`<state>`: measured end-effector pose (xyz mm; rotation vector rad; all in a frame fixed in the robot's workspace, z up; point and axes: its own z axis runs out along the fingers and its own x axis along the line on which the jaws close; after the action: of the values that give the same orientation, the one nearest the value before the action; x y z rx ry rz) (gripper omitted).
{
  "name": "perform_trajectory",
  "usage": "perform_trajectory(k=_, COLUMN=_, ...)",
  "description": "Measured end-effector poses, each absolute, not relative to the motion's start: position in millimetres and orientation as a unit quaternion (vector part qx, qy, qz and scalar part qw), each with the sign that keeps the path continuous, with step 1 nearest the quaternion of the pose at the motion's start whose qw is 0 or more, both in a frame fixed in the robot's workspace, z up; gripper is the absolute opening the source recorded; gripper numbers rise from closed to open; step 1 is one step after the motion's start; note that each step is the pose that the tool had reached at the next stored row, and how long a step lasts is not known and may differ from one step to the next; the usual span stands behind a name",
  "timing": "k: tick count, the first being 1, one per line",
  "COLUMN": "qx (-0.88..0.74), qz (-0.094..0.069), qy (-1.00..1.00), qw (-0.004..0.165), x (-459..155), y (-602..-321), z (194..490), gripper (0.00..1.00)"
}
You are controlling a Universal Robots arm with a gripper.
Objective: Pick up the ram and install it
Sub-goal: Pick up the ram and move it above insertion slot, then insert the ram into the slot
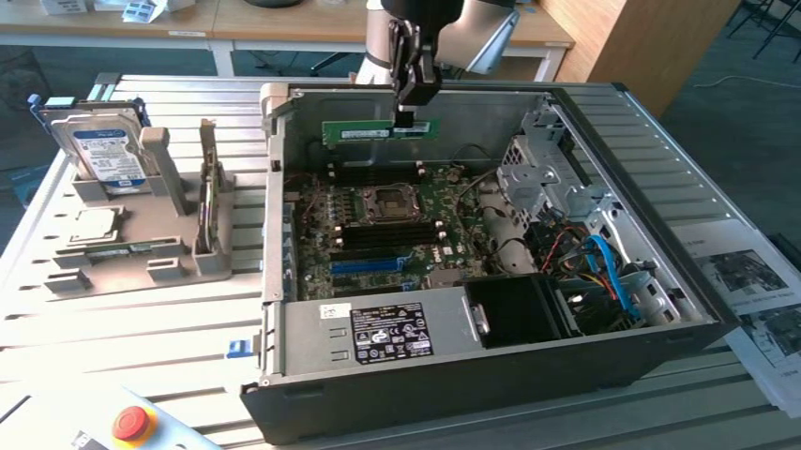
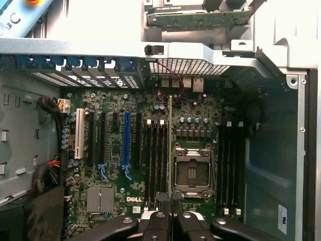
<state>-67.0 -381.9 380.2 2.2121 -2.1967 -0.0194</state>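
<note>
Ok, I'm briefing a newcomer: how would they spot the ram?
Find the open black computer case on the slatted metal table. Above its green motherboard, the black gripper is shut on a long, thin green circuit-board stick with a white label. Unlike everything else inside, it hangs in the air.

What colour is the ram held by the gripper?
The long thin ram stick is green; exterior view shows it best.

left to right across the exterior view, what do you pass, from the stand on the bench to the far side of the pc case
hard drive → the ram → silver drive cage → printed sheets
</note>
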Motion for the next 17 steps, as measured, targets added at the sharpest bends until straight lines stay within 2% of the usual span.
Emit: perform_trajectory(k=17, qx=0.709, qz=-0.006, qy=-0.705, qw=0.012, x=-67, y=-382, z=366, gripper=0.12)
